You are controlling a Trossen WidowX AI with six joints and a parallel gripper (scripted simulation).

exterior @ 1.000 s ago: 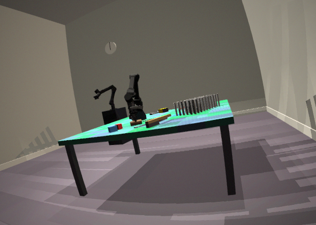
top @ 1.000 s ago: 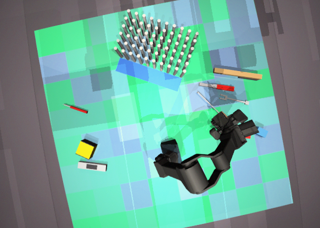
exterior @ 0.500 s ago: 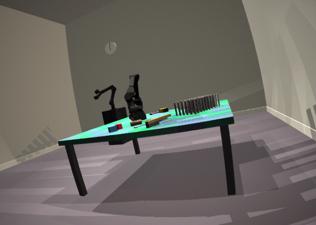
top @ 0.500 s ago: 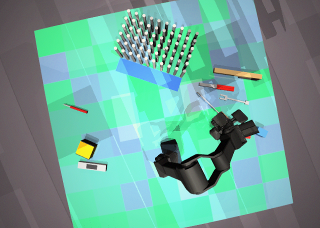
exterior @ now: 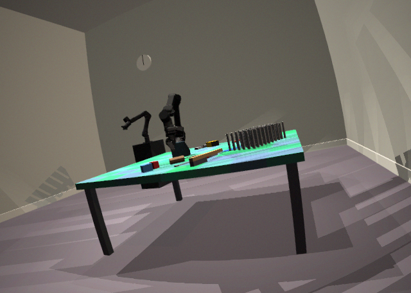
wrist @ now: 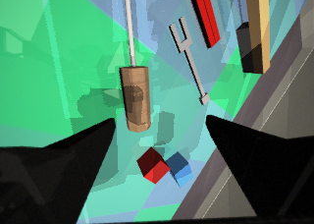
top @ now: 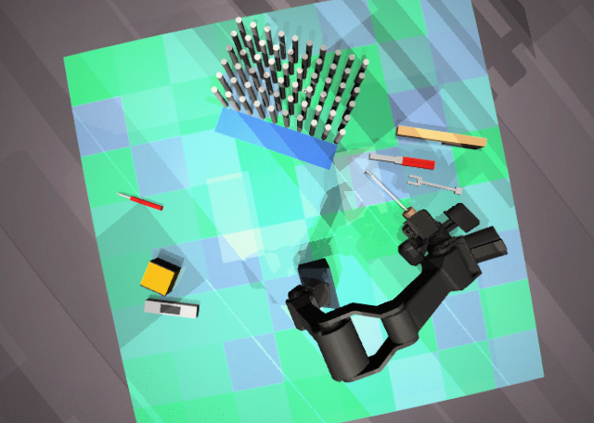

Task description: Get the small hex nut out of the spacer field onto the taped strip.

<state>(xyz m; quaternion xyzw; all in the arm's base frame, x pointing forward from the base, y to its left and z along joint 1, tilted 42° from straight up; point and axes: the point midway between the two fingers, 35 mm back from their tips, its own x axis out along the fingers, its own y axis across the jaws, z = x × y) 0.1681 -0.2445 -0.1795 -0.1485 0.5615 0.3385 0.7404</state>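
Lining our wide-open, empty fingers up with the hook tool's wooden handle (top: 408, 212) (exterior: 176, 159) (wrist: 137, 99), we should centre before closing squarely; beyond its tip, the nut (top: 304, 91) sits among the spacers (top: 271, 108) (exterior: 257, 137).

The tiny pale nut (top: 303, 91) sits among upright grey spacers (top: 273, 115) (exterior: 256, 139) behind the blue strip (top: 277, 138) (exterior: 235, 149), the wooden-handled tool (top: 387, 191) (exterior: 176, 159) (wrist: 135, 98) lying outside.
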